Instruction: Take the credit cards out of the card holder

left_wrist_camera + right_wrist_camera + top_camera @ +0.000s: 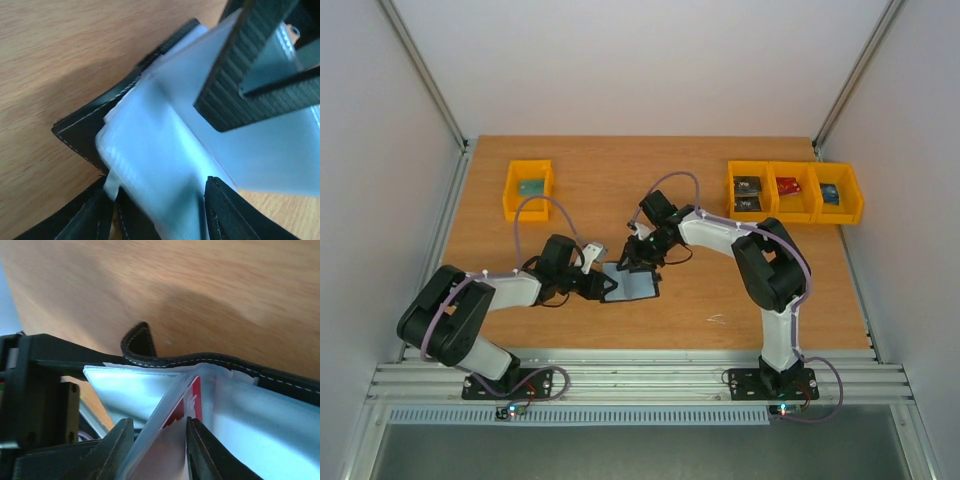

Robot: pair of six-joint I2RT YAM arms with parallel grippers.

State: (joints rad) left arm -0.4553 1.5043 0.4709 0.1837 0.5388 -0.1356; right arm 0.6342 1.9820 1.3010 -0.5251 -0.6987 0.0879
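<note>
The card holder (pixel 632 283) lies open on the surface (pixel 570 180); the right gripper (pixel 160 425) straddles the red credit card (pixel 192 395) in its pocket. Beside it, the left gripper (pixel 157 192) straddles the holder's edge, grip uncertain. Best to pull straight along the pocket, holder pinned.

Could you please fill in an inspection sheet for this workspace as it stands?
Surface: wooden table, small pale mark near front.
Job's things: card holder lies open mid-table; red card's edge shows in a pocket; dark card not seen.
Clutter: one yellow bin far left, three yellow bins far right, small items inside.
Hands: left hand straddles the holder's edge; right hand straddles the red card's pocket; grip unclear.
Cables: purple cables loop along both arms.
Surroundings: white walls, metal frame.
</note>
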